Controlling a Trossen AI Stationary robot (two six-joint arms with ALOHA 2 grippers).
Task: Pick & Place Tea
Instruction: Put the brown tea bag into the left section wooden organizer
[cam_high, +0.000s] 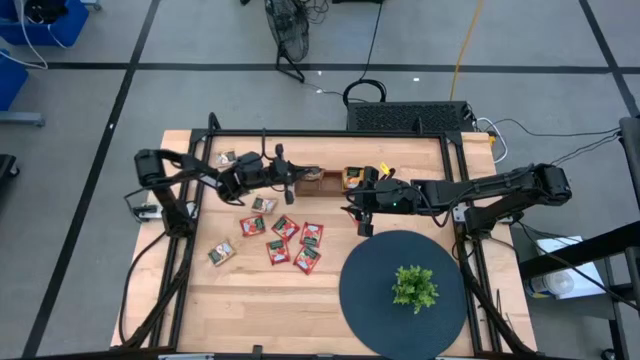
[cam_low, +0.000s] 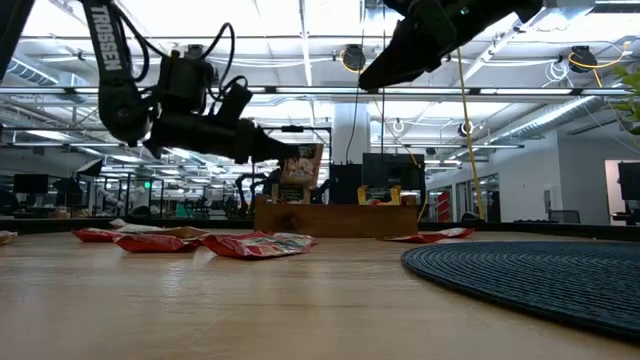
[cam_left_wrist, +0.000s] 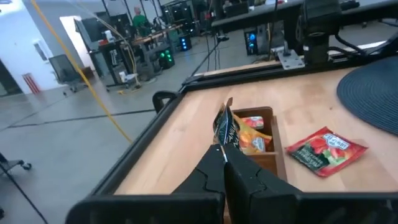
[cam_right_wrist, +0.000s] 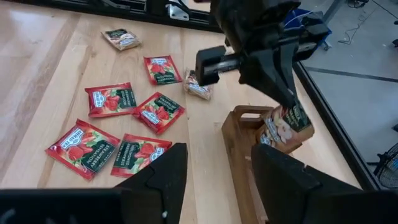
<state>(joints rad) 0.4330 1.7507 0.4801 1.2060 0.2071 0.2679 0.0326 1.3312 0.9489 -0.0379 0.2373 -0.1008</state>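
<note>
Tea sachet (cam_right_wrist: 287, 126) pinched in my left gripper (cam_left_wrist: 225, 151) over the tray (cam_right_wrist: 239, 155); right gripper (cam_right_wrist: 214, 171) spread; several sachets (cam_high: 285, 240) left on tabletop (cam_high: 250, 300).

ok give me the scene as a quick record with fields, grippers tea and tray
left gripper: shut on a grey-green tea sachet, held above the wooden tray
right gripper: open, empty, beside the tray
tray contents: orange sachets in one compartment
loose tea: red sachets scattered on the table
round mat: holds a small green plant
</note>
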